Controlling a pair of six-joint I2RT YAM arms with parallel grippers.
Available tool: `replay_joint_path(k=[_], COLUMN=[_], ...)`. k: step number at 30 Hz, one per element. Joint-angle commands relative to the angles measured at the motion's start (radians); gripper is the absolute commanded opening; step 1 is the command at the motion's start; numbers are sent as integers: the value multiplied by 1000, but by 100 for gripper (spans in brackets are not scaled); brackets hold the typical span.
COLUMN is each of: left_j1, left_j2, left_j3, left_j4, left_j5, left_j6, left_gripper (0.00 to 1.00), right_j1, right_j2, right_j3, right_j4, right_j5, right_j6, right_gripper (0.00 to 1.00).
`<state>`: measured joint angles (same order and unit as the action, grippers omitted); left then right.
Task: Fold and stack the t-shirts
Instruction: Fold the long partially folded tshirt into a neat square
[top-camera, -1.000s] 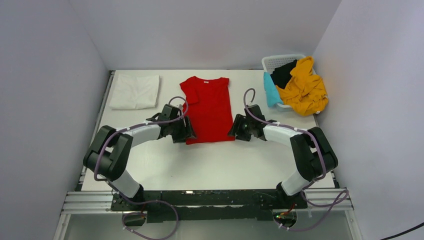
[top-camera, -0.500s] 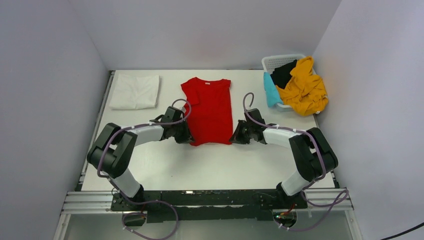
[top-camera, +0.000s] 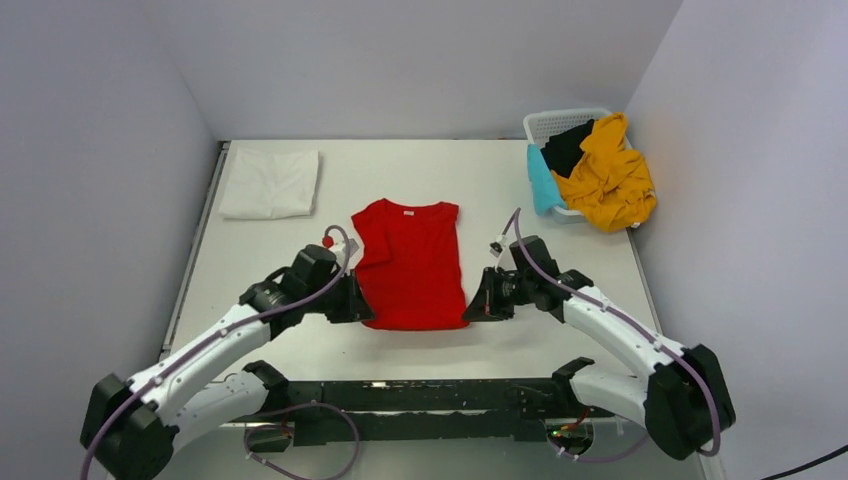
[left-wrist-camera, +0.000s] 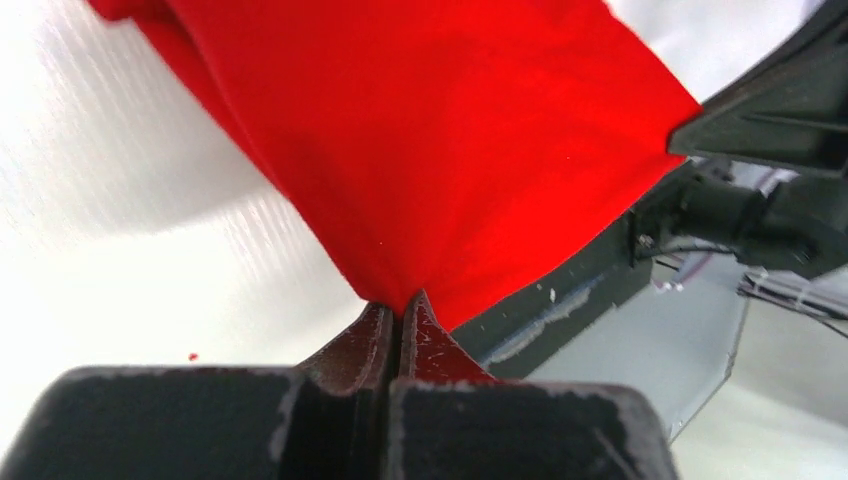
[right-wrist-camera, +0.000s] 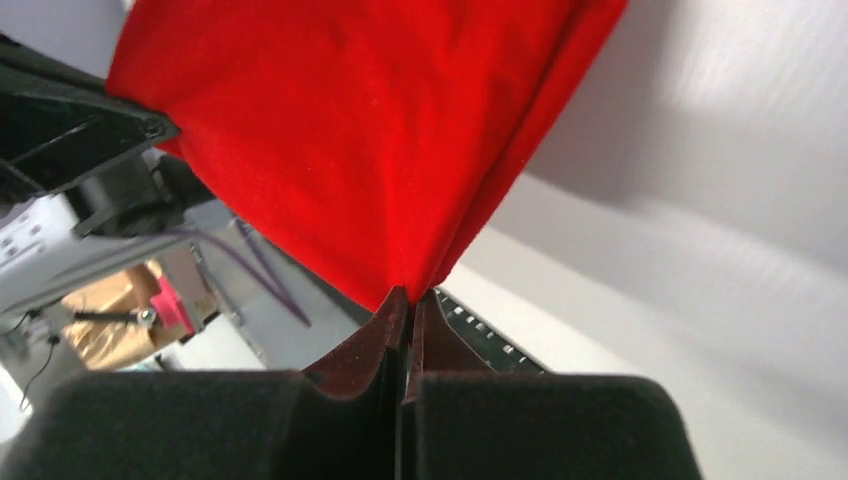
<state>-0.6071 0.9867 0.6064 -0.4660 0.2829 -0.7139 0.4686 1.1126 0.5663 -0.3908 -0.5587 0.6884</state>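
The bright red t-shirt (top-camera: 410, 265) lies lengthwise in the middle of the table, collar at the far end, sides folded in. My left gripper (top-camera: 362, 312) is shut on its near left hem corner, and the red cloth (left-wrist-camera: 430, 140) fans out from the pinched jaws. My right gripper (top-camera: 472, 310) is shut on the near right corner, where the red cloth (right-wrist-camera: 360, 130) rises from the closed jaws. A folded white t-shirt (top-camera: 270, 183) rests at the far left. Mustard-yellow (top-camera: 607, 180), teal (top-camera: 541, 180) and black (top-camera: 567, 147) shirts are heaped in the basket.
The white lattice basket (top-camera: 551, 123) stands at the far right corner against the wall. The black rail (top-camera: 420, 395) with both arm bases runs along the near table edge. Grey walls close in the left, back and right sides.
Both grippers closed on the red shirt's near hem corners and pulled toward the near edge, dragging the shirt closer. Both arms have drawn back.
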Motion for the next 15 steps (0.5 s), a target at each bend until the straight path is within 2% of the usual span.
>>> replay_joint_path(k=[1,5,9,15], left_j1=[-10,-7,16,176], left_j2=[-125,-150,-121,35], left_j3=[48,126,189,265], left_j4=[-122,-146,-65,24], left_j5=[65,-2,-55,-23], left_j6=[25,44,65,105], left_gripper=[0,0,0,0], right_j1=[4,-6,-36,-109], right_j2=[-100,-77,9,184], right_j3=[121,236,347,459], right_j4=[-159,-179,-155,-59], right_j5=[-107,-69,14,9], right_j6=[-31,-75,-107,-95], right_gripper=[0,0,0,0])
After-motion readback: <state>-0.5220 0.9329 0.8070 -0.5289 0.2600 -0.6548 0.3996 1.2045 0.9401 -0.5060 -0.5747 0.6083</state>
